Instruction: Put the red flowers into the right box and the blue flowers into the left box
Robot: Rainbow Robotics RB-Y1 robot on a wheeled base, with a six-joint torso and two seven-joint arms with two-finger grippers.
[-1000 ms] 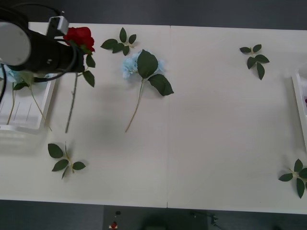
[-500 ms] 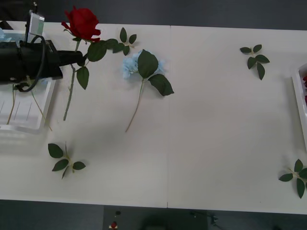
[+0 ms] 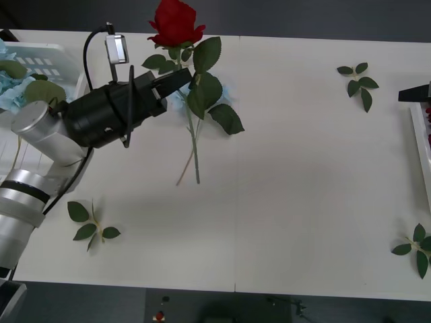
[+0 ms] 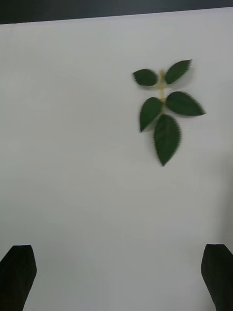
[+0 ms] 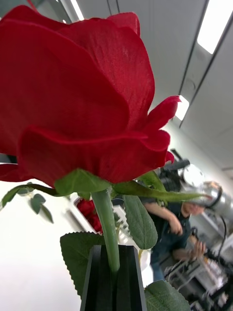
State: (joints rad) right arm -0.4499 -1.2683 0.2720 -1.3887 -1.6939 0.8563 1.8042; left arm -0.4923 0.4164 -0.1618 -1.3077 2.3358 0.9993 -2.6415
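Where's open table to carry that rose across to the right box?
Open: the middle, from the blue flower to the leaf sprig and right box. Crowded: far left, around the left gripper shut on the red rose, the left box.

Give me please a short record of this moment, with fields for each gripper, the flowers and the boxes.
left gripper: black fingers shut on the green stem of a deep-red artificial rose, lifted above the white table
right gripper: fingers open, holding nothing, over the table near a loose green leaf sprig
blue flower on table: one pale-blue artificial hydrangea lying behind the held rose's leaves
left box: white slotted plastic basket, blue flowers inside
right box: thin white rim at the table's right edge
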